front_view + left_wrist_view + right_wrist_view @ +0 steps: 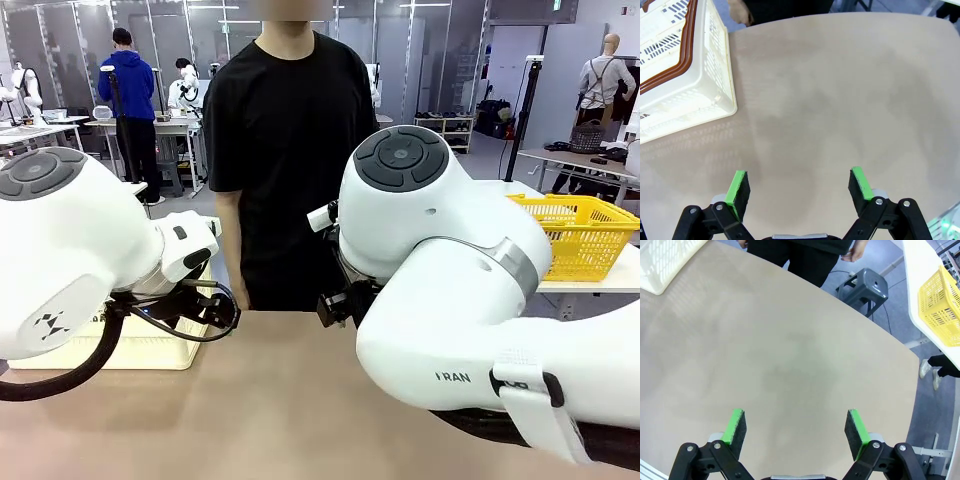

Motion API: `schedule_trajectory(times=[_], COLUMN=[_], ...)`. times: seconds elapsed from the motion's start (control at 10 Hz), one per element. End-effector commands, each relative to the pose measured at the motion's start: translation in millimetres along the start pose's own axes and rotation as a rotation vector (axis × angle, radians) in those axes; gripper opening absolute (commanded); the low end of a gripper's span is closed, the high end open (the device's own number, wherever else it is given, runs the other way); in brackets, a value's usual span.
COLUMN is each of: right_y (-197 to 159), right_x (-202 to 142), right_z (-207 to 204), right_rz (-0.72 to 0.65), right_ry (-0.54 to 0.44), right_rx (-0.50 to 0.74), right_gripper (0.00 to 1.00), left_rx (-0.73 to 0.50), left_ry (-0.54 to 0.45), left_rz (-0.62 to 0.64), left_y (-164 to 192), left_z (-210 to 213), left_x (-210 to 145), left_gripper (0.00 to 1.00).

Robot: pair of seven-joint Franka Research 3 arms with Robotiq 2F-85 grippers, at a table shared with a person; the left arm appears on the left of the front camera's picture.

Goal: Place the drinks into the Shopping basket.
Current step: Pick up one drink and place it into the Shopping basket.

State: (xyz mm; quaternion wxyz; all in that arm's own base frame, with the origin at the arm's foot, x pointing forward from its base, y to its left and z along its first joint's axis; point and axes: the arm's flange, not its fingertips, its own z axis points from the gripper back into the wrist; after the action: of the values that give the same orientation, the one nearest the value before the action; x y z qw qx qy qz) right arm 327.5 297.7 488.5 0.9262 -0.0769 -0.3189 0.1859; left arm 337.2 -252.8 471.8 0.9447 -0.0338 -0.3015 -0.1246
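The drinks are out of view. The cream-white Shopping basket (685, 75) with its brown-red rim stands on the tan table, up and to the left of my left gripper (800, 187). That gripper is open over bare tabletop, green pads wide apart, nothing between them. In the front view the basket (150, 350) sits at the left, partly behind my left arm (80, 250). My right gripper (797, 427) is also open above bare table, with a corner of the basket (665, 265) far off at the upper left. My right arm (440, 270) bulks at the right.
A person in a black shirt (290, 150) stands at the table's far edge, hands hanging by the sides (855, 250). A yellow mesh basket (580, 235) sits on a separate white table at the right. A grey stool (867, 287) stands beyond the table edge.
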Motion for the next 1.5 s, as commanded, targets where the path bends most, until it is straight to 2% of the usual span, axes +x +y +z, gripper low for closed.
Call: schedule_trajectory(times=[0.0,0.3,0.5,0.8,0.9,1.0,1.1,1.4], right_y=[-1.2,-24.9,-50.0,-93.0,-107.9,-120.6,-135.3,-161.0], right_x=[-5.2,-12.2,-19.2,-32.5,-37.6,-44.8,-53.1,-71.6], right_z=[2.3,-5.8,-12.8,-29.5,-39.9,-47.0,-53.5,-61.8], right_rz=[-0.029,0.084,0.142,0.213,0.226,0.24,0.289,0.377], right_ry=[0.004,0.033,0.096,0.211,0.267,0.286,0.283,0.329], right_rx=[-0.003,0.024,0.05,0.05,0.056,0.063,0.074,0.09], right_gripper=[1.0,1.0,1.0,1.0,1.0,1.0,1.0,1.0], left_rx=[0.035,0.069,0.096,0.175,0.164,0.173,0.161,0.19], left_ry=[0.014,0.051,0.096,0.181,0.2,0.229,0.225,0.271], left_rz=[-0.023,-0.131,-0.105,-0.164,-0.237,-0.252,-0.347,-0.494], left_y=[3.6,22.9,44.7,91.5,105.9,116.7,129.4,161.5], left_z=[3.6,0.2,-6.7,-28.0,-35.0,-39.9,-42.4,-42.9], left_x=[-0.6,-4.6,-6.6,-12.9,-19.5,-26.5,-37.0,-61.7], left_gripper=[1.0,1.0,1.0,1.0,1.0,1.0,1.0,1.0])
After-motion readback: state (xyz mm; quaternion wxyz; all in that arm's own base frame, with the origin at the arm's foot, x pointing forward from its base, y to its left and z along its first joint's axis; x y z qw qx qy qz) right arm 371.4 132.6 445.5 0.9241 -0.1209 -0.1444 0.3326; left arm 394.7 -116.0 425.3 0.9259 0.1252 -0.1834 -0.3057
